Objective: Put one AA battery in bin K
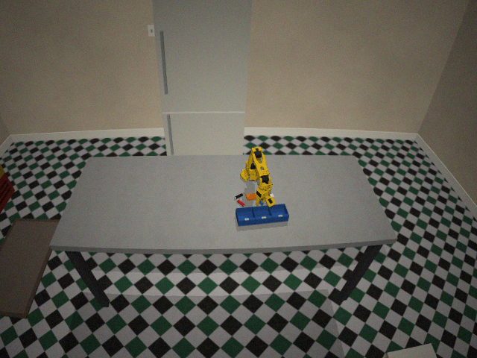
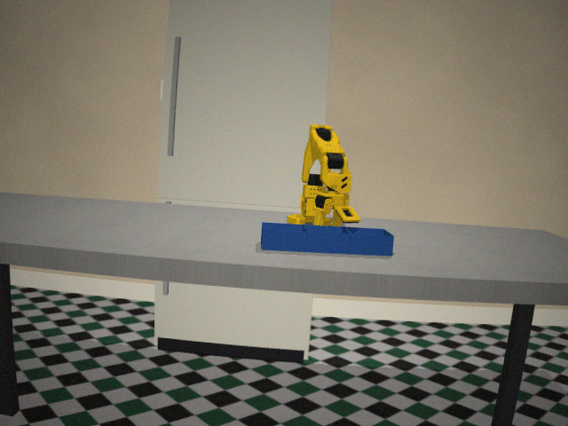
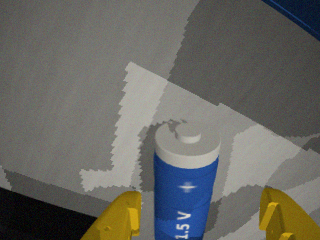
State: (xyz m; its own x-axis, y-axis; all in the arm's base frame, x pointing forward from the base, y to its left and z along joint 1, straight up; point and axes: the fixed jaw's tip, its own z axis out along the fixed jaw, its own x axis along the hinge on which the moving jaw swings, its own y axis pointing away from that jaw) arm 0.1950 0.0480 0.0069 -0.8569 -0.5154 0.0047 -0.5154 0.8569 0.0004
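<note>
A blue AA battery with a white end (image 3: pixel 185 180) (image 1: pixel 261 202) stands upright on the table between the gripper's fingers. In the wrist view there is a gap on each side of it. My gripper (image 3: pixel 200 207) (image 1: pixel 264 203) is partly open, low over the battery, and holds nothing. Its fingertips are hidden behind the bins in the exterior view. The blue row of three joined bins (image 1: pixel 250 221) (image 2: pixel 326 240) (image 3: pixel 302 17) stands just in front of the gripper. Its small white labels are too small to read, so I cannot tell which is K.
An orange block (image 1: pixel 250 197) lies beside the gripper. A black block with a white end (image 1: pixel 238 196) and a red thing (image 1: pixel 241 203) lie to its left; a black surface (image 3: pixel 35 215) shows at the wrist view's lower left. A white thing (image 1: pixel 271 195) is partly hidden behind the gripper.
</note>
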